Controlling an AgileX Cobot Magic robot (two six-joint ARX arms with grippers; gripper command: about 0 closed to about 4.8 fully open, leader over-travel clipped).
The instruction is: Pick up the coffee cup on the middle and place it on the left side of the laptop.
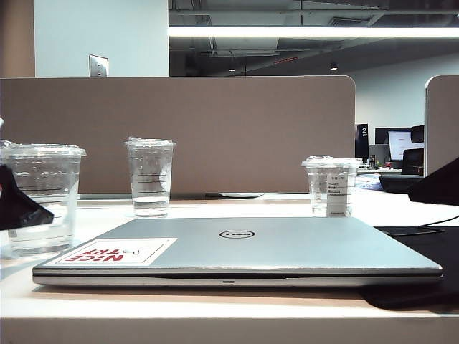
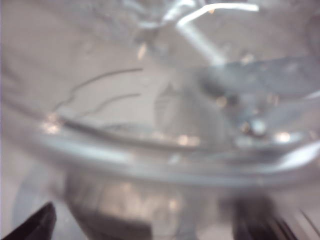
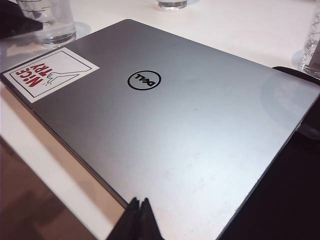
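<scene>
The coffee cup [image 1: 44,193], wide and clear with a flat lid and thin dark lines, stands on the table just left of the silver Dell laptop [image 1: 287,247]. My left gripper [image 2: 150,220] is open around it, and the cup's blurred wall [image 2: 150,150] fills the left wrist view between two dark fingers [image 2: 35,225] set wide apart. One black finger [image 1: 20,206] shows in front of the cup. My right gripper [image 3: 139,204] is shut and empty, hovering over the laptop's [image 3: 165,115] near edge.
A slimmer clear cup [image 1: 149,178] stands behind the laptop, and a clear cup with a white label [image 1: 331,186] at the back right. A black mat [image 1: 423,251] lies under the laptop's right side. A beige partition [image 1: 237,129] runs behind the table.
</scene>
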